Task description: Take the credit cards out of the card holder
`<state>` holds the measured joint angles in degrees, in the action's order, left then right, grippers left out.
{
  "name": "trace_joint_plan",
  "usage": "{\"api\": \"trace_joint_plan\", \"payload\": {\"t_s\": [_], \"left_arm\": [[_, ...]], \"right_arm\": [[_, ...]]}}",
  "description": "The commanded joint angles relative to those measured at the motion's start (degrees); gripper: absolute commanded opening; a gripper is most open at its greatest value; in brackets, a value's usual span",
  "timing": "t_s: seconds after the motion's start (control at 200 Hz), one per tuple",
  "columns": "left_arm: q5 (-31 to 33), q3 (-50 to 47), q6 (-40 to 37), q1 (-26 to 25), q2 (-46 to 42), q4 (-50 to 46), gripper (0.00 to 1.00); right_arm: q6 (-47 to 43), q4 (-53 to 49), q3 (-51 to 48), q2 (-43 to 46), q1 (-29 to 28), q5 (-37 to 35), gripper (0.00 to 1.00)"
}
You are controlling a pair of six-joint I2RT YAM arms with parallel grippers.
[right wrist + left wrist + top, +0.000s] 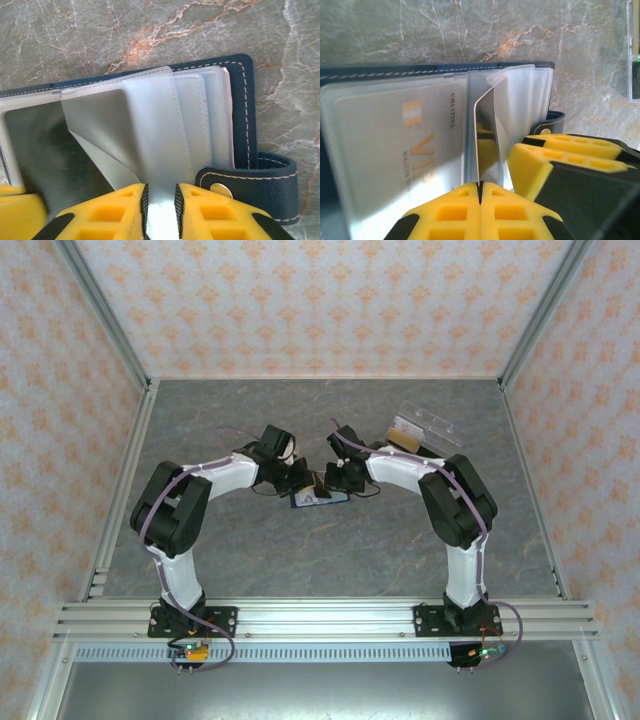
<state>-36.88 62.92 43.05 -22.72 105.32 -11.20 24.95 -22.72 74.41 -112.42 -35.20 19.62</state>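
– Grey veined stone is seen as the bench (330, 560), boxed in by walls (320, 300) papered in a pale orange pattern. Where is the card holder (318, 498) found?

– It is laid open at mid-bench, between the two wrists. Its snap tab (255, 185) is seen just beside the right tool's finger. A clear plastic box (425, 430) is set well apart, behind the right arm.

– How are the tools placed?

– The left tool (480, 191) is clenched on the near edge of a credit card (487, 135), which is stood on edge among the leaves. The right tool (160, 202) is parted over a clear sleeve (145, 130), which is lifted off the stack. The two tools are set just beside each other.

– Which relation is the coming move judged to turn on?

– The card's long axis is run straight out from the left tool's fingers toward the holder's far stitched edge. A draw straight back along that line is therefore thought to be called for, with the sleeve left free by the right tool. The left arm is the one placed on the card.

– Can anything be read?

– On a second card (395, 145), lodged in its sleeve to the left, large gold letters resembling "VIP" are seen beside a gold chip mark. The small print above them can be read as the brand "CHLITINA".
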Motion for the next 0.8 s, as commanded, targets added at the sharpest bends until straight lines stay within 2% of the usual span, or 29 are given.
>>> {"api": "trace_joint_plan", "payload": {"t_s": [0.0, 0.185, 0.41, 0.52, 0.621, 0.796], "left_arm": [[4.21, -1.66, -3.33, 0.99, -3.75, -5.67, 0.00], [5.85, -3.27, -4.80, 2.54, -9.23, -8.47, 0.00], [6.35, -3.44, -5.09, 2.78, -14.68, -8.18, 0.00], [5.09, -4.19, -4.42, 2.77, -16.98, -5.46, 0.00], [3.70, -4.54, -3.87, 2.84, -19.09, -2.43, 0.00], [-1.21, -5.14, -1.04, 3.02, -20.67, 5.70, 0.00]], "right_arm": [[1.78, 3.23, -2.90, 3.56, 0.72, -0.63, 0.26], [3.35, 9.07, -5.43, 8.61, 0.92, 1.60, 0.30], [5.02, 16.96, -8.52, 14.63, 2.02, 8.03, 0.47], [5.78, 21.18, -9.69, 15.66, 4.04, 15.08, 0.55], [7.13, 25.53, -9.99, 14.55, 6.88, 24.61, 0.60], [10.94, 33.25, -9.91, 12.23, 9.68, 36.66, 0.62]]}}
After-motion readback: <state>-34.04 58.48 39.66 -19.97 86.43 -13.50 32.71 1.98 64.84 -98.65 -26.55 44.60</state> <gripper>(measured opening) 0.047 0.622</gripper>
